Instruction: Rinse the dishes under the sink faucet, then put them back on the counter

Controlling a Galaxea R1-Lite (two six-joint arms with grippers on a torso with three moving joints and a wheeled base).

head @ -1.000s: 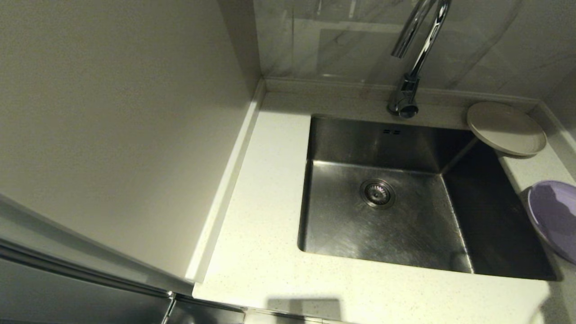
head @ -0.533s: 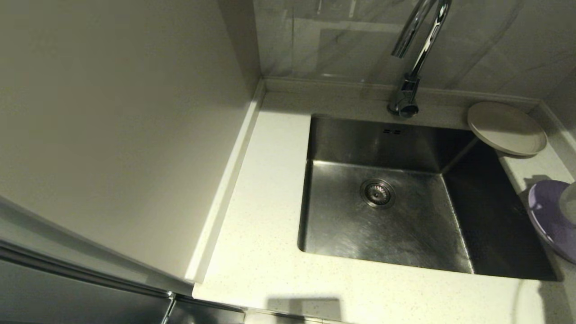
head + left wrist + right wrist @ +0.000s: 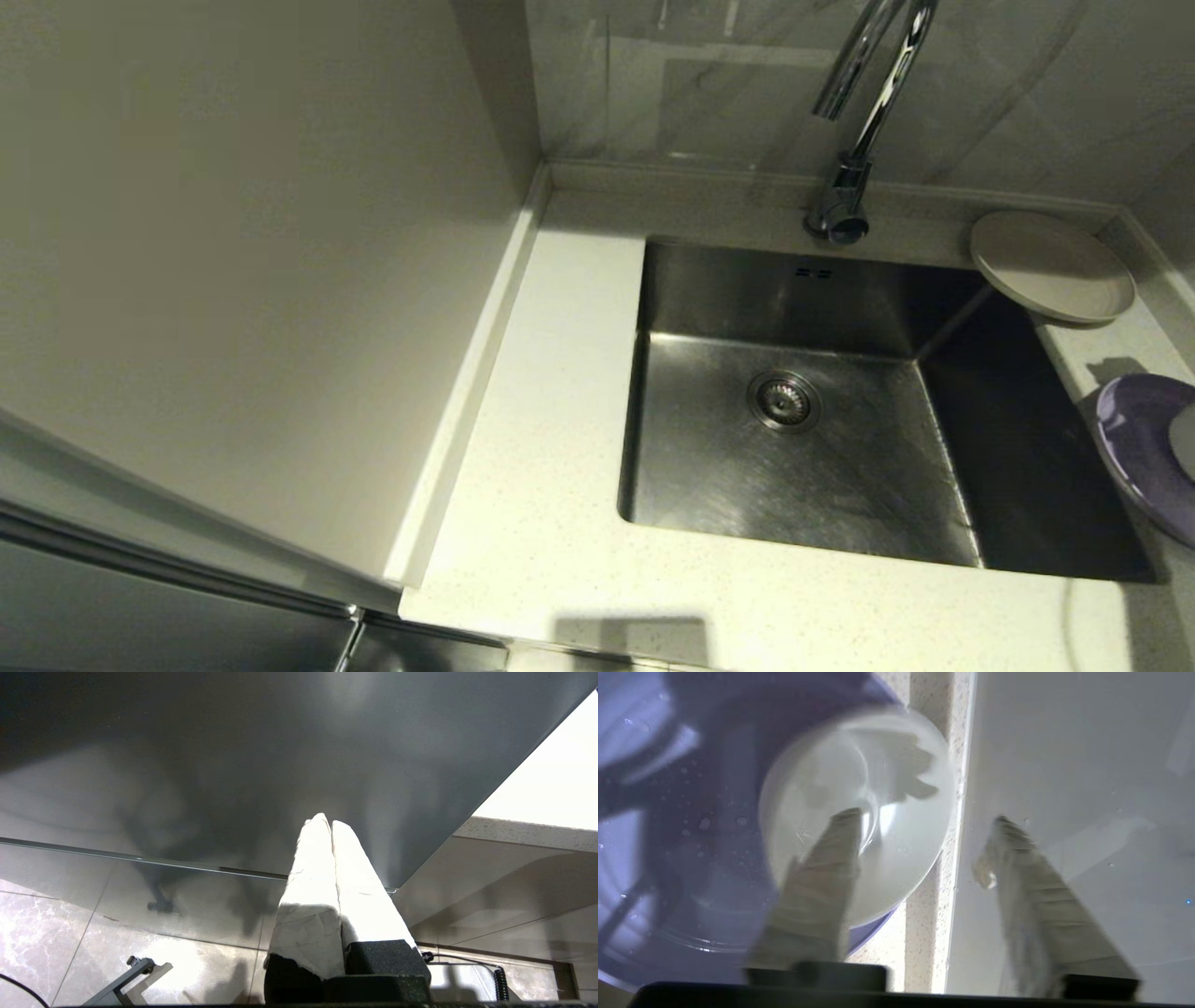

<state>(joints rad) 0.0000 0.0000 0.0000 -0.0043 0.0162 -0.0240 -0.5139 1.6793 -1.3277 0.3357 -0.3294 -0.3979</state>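
The white bowl sits on the lilac plate at the right edge of the counter. In the right wrist view my right gripper hangs open above the bowl. One finger is over the bowl's inside, the other is out beside the white wall, and neither grips anything. Water drops dot the lilac plate. The beige plate rests at the sink's far right corner. The sink holds no dishes, and no water shows at the faucet. My left gripper is shut and parked in front of the dark appliance left of the counter.
A tall pale panel stands along the counter's left side, and grey marbled tile backs the faucet. The counter's raised rim and a white wall lie close beside the bowl.
The white bowl has come into the head view over the lilac plate at the right edge. My right gripper has since opened.
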